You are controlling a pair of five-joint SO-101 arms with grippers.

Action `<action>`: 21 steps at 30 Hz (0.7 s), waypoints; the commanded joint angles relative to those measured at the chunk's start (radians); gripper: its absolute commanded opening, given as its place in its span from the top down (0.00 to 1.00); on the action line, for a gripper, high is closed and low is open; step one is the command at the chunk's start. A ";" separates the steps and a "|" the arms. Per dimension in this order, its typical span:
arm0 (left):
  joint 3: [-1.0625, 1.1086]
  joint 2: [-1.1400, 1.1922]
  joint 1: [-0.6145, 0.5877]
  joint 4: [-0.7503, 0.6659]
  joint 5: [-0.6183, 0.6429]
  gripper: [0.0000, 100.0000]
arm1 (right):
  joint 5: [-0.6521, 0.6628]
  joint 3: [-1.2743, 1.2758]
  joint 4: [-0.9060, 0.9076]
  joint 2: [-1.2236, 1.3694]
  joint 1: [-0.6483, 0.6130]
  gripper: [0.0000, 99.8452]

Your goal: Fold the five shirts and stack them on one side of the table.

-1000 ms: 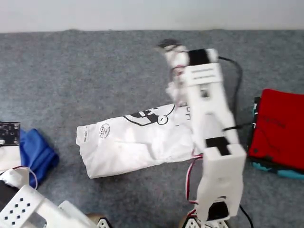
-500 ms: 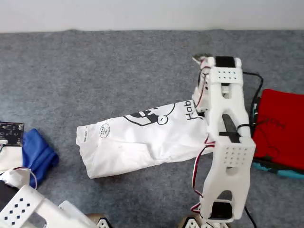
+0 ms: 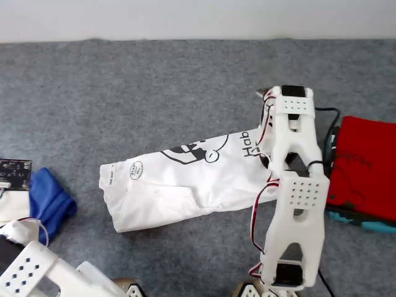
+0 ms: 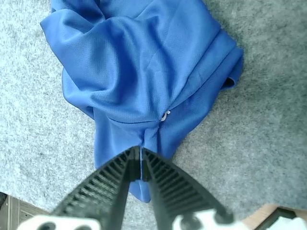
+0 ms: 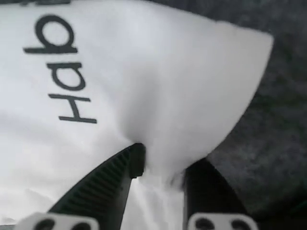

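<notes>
At the table's (image 3: pixel 124 80) middle, the white shirt (image 3: pixel 179 182) lies as a long, crumpled band. At its end near the folded red shirt (image 3: pixel 362 167), just beside the printed letters, the right gripper (image 5: pixel 163 170) is closing on a raised fold of white cloth between its jaws. At the opposite table edge, the left gripper (image 4: pixel 140 155) is closed to a slit on the blue shirt (image 4: pixel 144 72).

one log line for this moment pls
right gripper closing on white shirt | left gripper shut on blue shirt | red shirt atop teal cloth
</notes>
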 commanded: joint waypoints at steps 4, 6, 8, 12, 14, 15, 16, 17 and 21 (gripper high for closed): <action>-0.021 -0.011 -0.002 0.011 -0.006 0.98 | 0.032 -0.017 0.016 0.012 -0.018 0.99; -0.021 -0.011 -0.002 0.011 -0.006 0.98 | 0.074 -0.049 0.054 0.001 -0.012 0.99; -0.021 -0.011 -0.002 0.011 -0.006 0.98 | 0.107 -0.069 0.087 -0.027 -0.015 0.99; -0.021 -0.011 -0.002 0.008 -0.006 0.98 | 0.163 -0.032 0.091 -0.151 -0.035 0.99; -0.021 -0.011 -0.002 0.006 -0.005 0.98 | 0.196 0.018 0.091 -0.236 -0.058 0.99; -0.021 -0.011 -0.002 0.006 -0.005 0.98 | 0.207 0.049 0.093 -0.286 -0.071 0.99; -0.021 -0.011 -0.002 0.006 -0.005 0.98 | 0.216 0.087 0.093 -0.338 -0.085 0.99; -0.021 -0.011 -0.002 0.006 -0.005 0.98 | 0.227 0.126 0.093 -0.392 -0.102 0.99; -0.021 -0.012 -0.002 0.006 -0.002 0.98 | 0.250 0.279 0.090 -0.599 -0.209 0.99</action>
